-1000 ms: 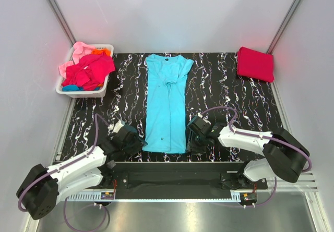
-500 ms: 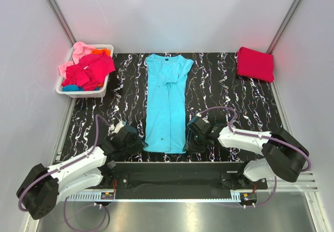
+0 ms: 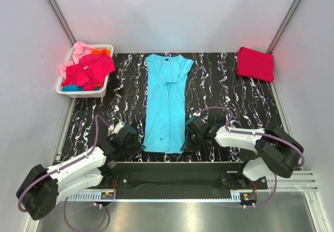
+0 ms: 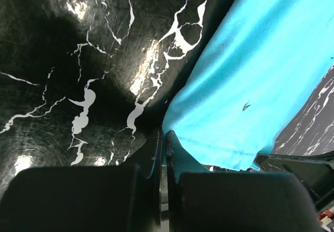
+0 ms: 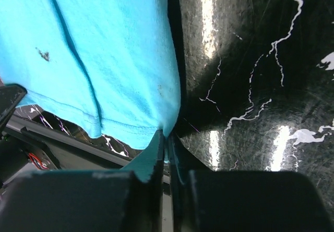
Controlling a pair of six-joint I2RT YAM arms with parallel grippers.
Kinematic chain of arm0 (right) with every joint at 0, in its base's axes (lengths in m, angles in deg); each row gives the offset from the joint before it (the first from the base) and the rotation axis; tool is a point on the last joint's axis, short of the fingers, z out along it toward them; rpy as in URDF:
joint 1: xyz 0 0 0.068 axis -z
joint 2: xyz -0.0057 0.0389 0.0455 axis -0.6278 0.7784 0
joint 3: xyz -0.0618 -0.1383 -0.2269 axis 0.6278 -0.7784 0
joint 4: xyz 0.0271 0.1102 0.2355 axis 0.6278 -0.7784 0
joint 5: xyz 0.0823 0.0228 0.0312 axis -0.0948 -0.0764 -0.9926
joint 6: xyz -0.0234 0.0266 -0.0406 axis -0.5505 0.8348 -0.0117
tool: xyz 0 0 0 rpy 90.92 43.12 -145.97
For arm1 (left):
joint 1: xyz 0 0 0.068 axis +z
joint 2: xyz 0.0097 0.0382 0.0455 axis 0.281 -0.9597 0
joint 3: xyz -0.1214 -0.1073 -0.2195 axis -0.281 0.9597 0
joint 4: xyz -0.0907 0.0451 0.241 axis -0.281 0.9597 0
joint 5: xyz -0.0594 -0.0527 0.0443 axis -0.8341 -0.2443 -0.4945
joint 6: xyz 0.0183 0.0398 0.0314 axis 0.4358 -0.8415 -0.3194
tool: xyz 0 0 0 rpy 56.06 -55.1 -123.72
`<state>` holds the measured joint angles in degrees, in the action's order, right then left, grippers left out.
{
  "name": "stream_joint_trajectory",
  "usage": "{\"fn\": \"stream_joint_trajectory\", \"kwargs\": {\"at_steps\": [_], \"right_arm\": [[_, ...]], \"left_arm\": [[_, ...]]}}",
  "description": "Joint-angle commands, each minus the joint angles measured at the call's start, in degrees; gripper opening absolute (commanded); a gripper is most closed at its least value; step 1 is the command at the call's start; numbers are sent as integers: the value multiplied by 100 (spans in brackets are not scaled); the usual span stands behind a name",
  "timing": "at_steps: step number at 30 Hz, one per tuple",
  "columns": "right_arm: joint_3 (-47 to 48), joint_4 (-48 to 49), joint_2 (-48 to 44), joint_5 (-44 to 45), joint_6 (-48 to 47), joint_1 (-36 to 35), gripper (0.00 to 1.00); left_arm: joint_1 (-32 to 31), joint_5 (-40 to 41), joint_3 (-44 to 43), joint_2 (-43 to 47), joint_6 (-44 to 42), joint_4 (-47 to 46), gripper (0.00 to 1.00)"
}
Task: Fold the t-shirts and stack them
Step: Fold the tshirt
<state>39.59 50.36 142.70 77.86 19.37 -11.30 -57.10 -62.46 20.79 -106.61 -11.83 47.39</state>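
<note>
The turquoise t-shirt [image 3: 167,104] lies lengthwise on the black marbled table, sides folded in, collar at the far end. My left gripper [image 3: 136,144] is shut on its near left hem corner [image 4: 172,133]. My right gripper [image 3: 186,141] is shut on its near right hem corner [image 5: 169,125]. Both corners are down at the table. A folded crimson red t-shirt [image 3: 255,63] lies at the far right. Pink, magenta-red, orange and blue shirts [image 3: 86,70] are heaped in the basket.
The white slotted basket [image 3: 102,88] stands at the far left corner. The table's near edge and the metal rail [image 3: 172,165] run just behind both grippers. Grey walls enclose the table on three sides.
The right gripper has moved slightly inward, while the near hem has hardly shifted.
</note>
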Motion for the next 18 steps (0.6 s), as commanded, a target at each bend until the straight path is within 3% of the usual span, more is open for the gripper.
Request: {"fn": "stream_joint_trajectory", "kwargs": {"at_steps": [1,11,18], "right_arm": [[-114,-488,138,327,-58,-52,2],[-210,-840,-152,318,65,-96,0],[-474,-849,-538,310,74,-104,0]], "left_arm": [[-1,70,-80,-52,-31,-38,0],[-9,-158,34,202,-75,85,0],[-115,-273,745,817,-22,269,0]]}}
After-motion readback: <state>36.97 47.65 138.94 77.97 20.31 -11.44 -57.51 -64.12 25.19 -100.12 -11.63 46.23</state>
